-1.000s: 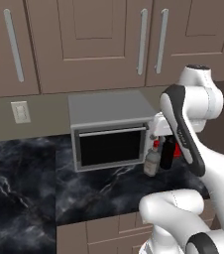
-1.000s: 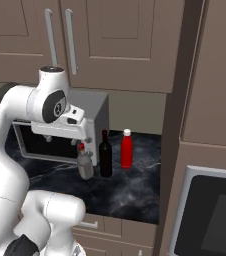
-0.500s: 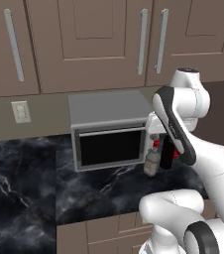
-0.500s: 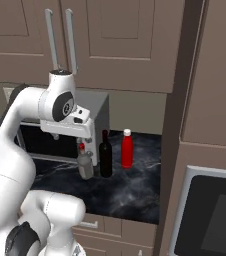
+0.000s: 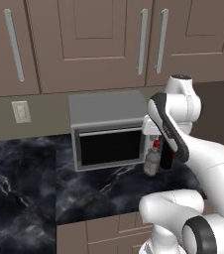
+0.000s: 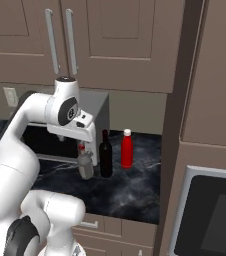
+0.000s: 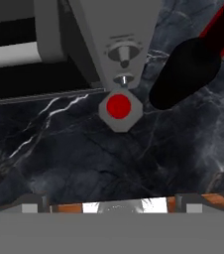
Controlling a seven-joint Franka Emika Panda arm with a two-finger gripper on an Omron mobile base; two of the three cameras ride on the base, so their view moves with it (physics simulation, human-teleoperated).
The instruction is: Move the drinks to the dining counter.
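Lowering and swinging in since a second ago, the released gripper (image 6: 84, 145) hangs straight above the upright red-capped bottle (image 7: 119, 106), wine bottle (image 6: 105, 154) just beside.

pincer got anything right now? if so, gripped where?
Nothing held. The pincer is open, poised above the red cap of the clear bottle, which stands on the counter beside the wine bottle.

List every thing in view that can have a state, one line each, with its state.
gripper: open, above the clear bottle.
clear red-capped bottle: upright on the counter, capped, not held.
dark wine bottle: upright, beside the clear bottle.
slim red bottle: upright, white-capped.
microwave: door shut.
upper cabinets: doors shut.
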